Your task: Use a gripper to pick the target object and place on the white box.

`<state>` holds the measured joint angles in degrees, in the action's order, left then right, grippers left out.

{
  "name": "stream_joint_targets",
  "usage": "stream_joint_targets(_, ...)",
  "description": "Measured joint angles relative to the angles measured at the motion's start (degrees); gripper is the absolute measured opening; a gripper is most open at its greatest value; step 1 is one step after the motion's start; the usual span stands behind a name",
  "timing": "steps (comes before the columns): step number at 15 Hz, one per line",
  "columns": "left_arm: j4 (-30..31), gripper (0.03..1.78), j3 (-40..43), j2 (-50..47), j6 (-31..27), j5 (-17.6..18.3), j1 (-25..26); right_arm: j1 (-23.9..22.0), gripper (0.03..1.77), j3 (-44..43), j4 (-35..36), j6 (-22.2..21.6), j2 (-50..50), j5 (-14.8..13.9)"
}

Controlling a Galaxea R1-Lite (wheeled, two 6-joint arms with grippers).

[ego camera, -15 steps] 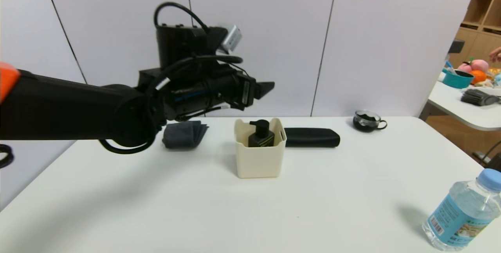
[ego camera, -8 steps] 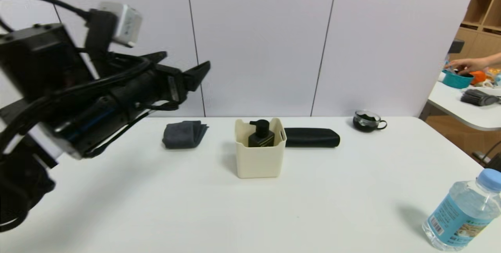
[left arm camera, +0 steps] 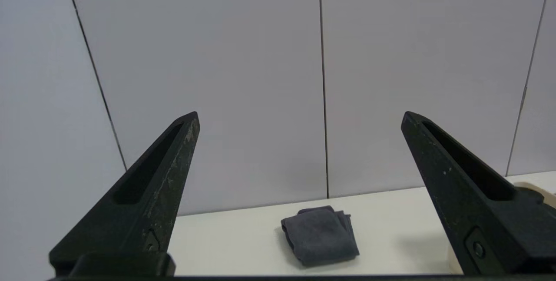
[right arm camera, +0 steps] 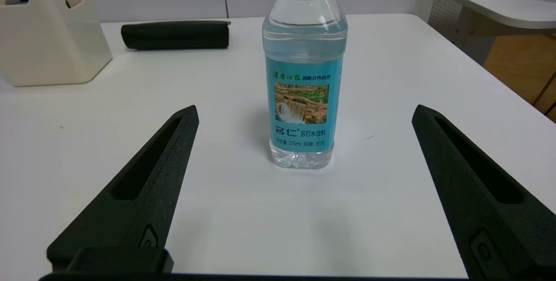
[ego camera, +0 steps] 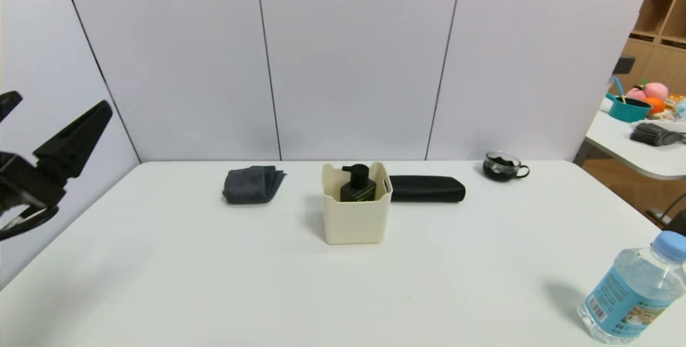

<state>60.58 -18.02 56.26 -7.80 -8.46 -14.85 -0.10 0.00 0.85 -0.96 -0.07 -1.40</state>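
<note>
**Pump bottle sits in the cream bin; both my claws hang apart and empty**

My left gripper [ego camera: 53, 122] hovers at the far left edge of the table [ego camera: 268, 293], raised above its surface, its long black pointed jaws spread wide with nothing between them; the wrist view shows their matte faces scuffed with pale wear, and past them the folded grey cloth [left arm camera: 320, 234], soft and napped, lying on the smooth white tabletop. The target object [ego camera: 357, 183], a small squarish black pump bottle with a black pump head, stands upright inside the white box [ego camera: 355, 218]; only its head and shoulders clear the notched rim. The box is cream plastic, square with rounded corners, a cut-out handle slot in its side wall; it rests near the middle of the table toward the back. The cloth lies to its left, well apart; a long black case [ego camera: 427, 188], matte with rounded ends, lies just beside its right wall. A small dark glass cup [ego camera: 504, 165] with a handle stands farther right, near the wall panels.

My right gripper [right arm camera: 304, 111] is low over the near right of the table, jaws likewise wide apart and empty; ahead of them, untouched, stands a clear ribbed water bottle [right arm camera: 305, 72] with a blue cap and blue label.
</note>
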Motion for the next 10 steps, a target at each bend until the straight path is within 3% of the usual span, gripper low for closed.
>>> stream_joint_targets(4,-9.69,1.68,5.68,-13.74,0.43,-0.4,4.4,0.0,1.7,0.0,0.0,0.02,0.0,0.0)
stream_joint_targets(10,-38.0,1.69,8.13,-39.29,1.3,2.45,12.62,0.0,1.7,0.0,0.0,0.02,0.0,0.0)
